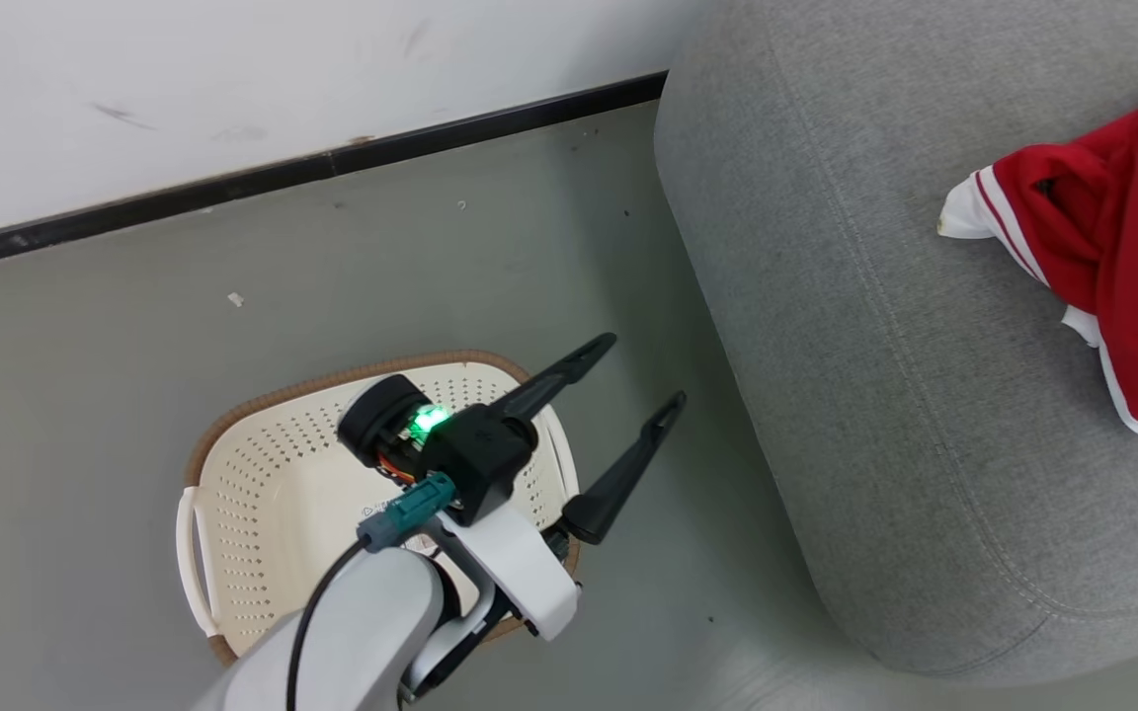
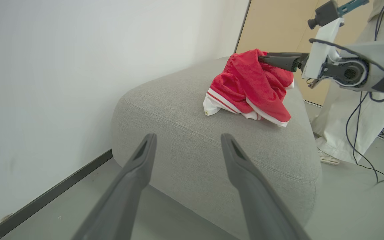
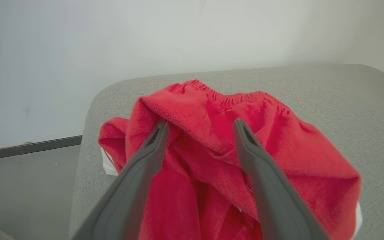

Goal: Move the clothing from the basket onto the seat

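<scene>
On the big grey seat (image 1: 875,415) we see the red clothing (image 1: 1112,237), bunched up in a soft pile with white stripes and white edges. It lies on top of the seat, toward the right side, well away from the basket (image 1: 263,494). Our right gripper (image 3: 201,122) is at the top of the pile. Its two dark fingers (image 3: 138,173) are wide apart, red cloth bulges up between them, and they pinch nothing.

Left of the seat, down on the grey floor (image 1: 431,276), sits the cream basket with its brown rim. Our left gripper (image 1: 643,370) hangs just above it. Its fingers reach past the basket's right side toward the seat, wide apart and holding nothing.

Far behind runs a white wall (image 1: 233,79) with a dark strip (image 1: 332,163) along the bottom. Past the seat's right end stands a person (image 2: 355,126) in pale trousers.
</scene>
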